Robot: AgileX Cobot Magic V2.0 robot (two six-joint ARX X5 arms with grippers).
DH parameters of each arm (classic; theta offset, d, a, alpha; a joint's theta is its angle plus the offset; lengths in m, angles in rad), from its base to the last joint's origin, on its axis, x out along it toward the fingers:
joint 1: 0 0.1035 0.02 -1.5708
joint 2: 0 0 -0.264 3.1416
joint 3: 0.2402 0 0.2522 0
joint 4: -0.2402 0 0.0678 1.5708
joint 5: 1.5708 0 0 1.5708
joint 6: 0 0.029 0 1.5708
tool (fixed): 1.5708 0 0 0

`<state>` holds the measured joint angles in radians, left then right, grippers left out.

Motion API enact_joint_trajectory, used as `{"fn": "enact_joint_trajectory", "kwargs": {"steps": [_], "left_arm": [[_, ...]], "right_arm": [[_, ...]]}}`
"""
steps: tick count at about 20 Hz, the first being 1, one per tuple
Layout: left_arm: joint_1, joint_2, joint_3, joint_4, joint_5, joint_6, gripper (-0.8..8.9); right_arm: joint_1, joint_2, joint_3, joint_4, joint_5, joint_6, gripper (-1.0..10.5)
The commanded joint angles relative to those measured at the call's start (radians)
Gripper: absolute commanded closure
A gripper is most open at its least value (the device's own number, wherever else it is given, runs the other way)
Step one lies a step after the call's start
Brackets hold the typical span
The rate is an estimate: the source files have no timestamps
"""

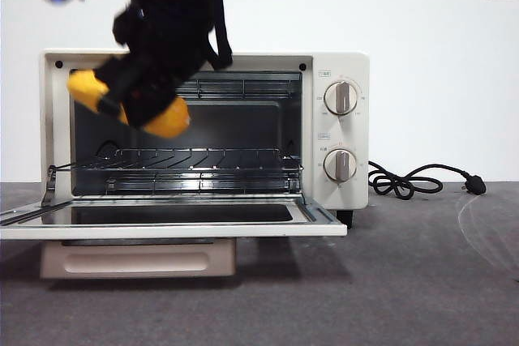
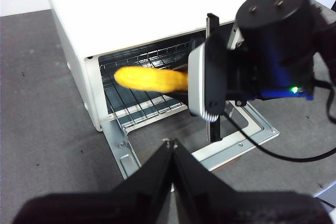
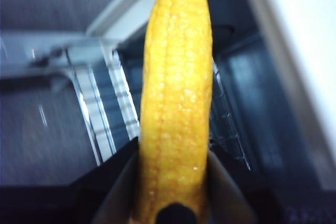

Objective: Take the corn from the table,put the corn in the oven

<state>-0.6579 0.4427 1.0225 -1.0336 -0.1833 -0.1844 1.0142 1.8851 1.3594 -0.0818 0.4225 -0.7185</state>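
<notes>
Front view: the right gripper clamps the corn at the oven mouth, above its rack, hiding the cob's middle. Left wrist view: the left gripper, jaws closed and empty, hangs over the tabletop before the oven's lowered door. Right wrist view: the oven is blurred behind the corn.

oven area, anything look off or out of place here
Nothing stands out. The oven sits level with its door folded flat open and the wire rack seated straight. The right gripper holds the corn tilted at the oven's mouth, above the rack. The cord lies loosely coiled beside it.
</notes>
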Motion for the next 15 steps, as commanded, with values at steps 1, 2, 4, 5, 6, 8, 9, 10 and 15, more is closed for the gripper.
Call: {"fn": "enact_joint_trajectory", "kwargs": {"steps": [1,2,4,5,6,8,9,10,15], "left_arm": [[-0.002,-0.007,-0.007,0.003,-0.005,-0.006,8.19],[-0.002,-0.007,-0.007,0.003,-0.005,-0.006,8.19],[-0.002,-0.007,-0.007,0.003,-0.005,-0.006,8.19],[-0.002,-0.007,-0.007,0.003,-0.005,-0.006,8.19],[-0.002,-0.007,-0.007,0.003,-0.005,-0.006,8.19],[-0.002,-0.007,-0.007,0.003,-0.005,-0.006,8.19],[-0.002,-0.007,-0.007,0.003,-0.005,-0.006,8.19],[-0.002,-0.007,-0.007,0.003,-0.005,-0.006,8.19],[-0.002,-0.007,-0.007,0.003,-0.005,-0.006,8.19]], "right_arm": [[-0.010,0.035,0.002,0.007,0.029,-0.053,9.6],[-0.018,0.046,0.002,0.007,0.042,-0.052,9.6],[-0.032,0.061,0.002,0.007,0.064,-0.052,9.6],[-0.038,0.066,0.002,0.005,0.070,-0.052,9.6],[-0.046,0.069,0.002,0.004,0.073,-0.052,9.6],[-0.056,0.071,0.002,0.006,0.075,-0.052,9.6],[-0.060,0.072,0.002,0.008,0.074,-0.052,9.5],[-0.061,0.072,0.002,0.008,0.070,-0.052,9.3],[-0.072,0.072,0.002,0.006,0.068,-0.023,6.6]]}}
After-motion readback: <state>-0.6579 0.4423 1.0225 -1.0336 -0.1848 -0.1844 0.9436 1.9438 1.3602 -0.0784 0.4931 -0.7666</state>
